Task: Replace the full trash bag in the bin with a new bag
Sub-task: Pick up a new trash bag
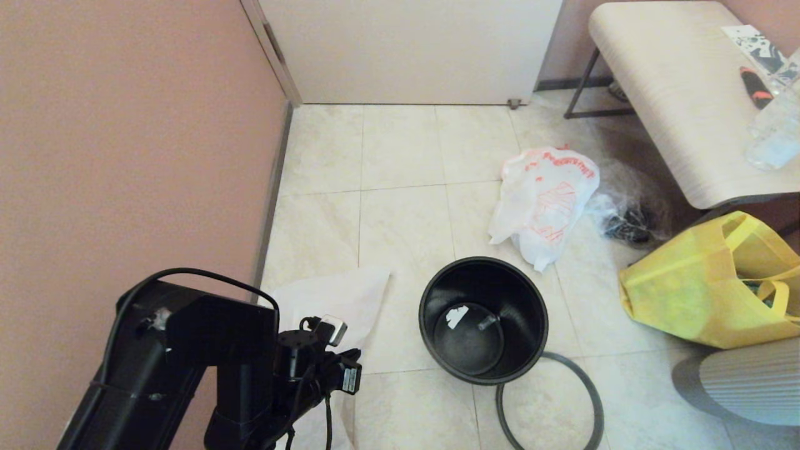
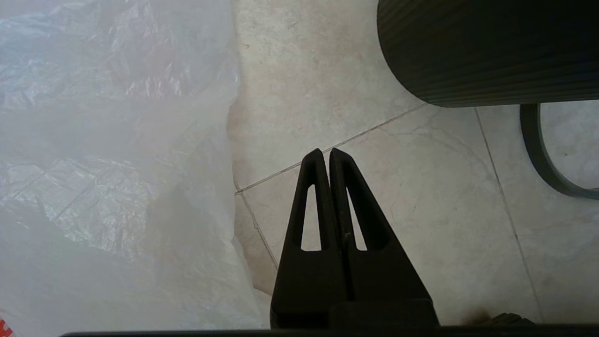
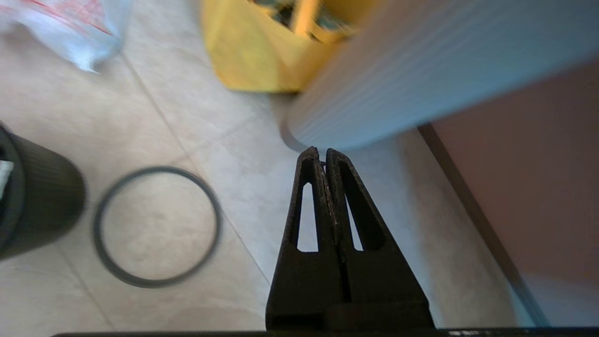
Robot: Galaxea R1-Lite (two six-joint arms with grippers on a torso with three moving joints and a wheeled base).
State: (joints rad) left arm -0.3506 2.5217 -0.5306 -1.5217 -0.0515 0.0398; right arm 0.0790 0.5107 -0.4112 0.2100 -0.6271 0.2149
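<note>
Left gripper (image 2: 326, 154): you see it closed and empty, hanging low over bare tile at the near left.
New bag (image 1: 340, 300): lies flat on the floor just beside the left gripper, on its wall side; its long axis runs from near you toward the door.
Nearer arm: judge the left; the bag lies well apart from the right arm.
Right gripper (image 3: 318, 154): closed, holding nothing, above the floor near the hoop (image 3: 157, 227).
Bin (image 1: 484, 319): upright and unlined between the two arms, the hoop on the tile beside it.
Full trash bag (image 1: 544, 200): farthest, on the floor beyond the bin.
</note>
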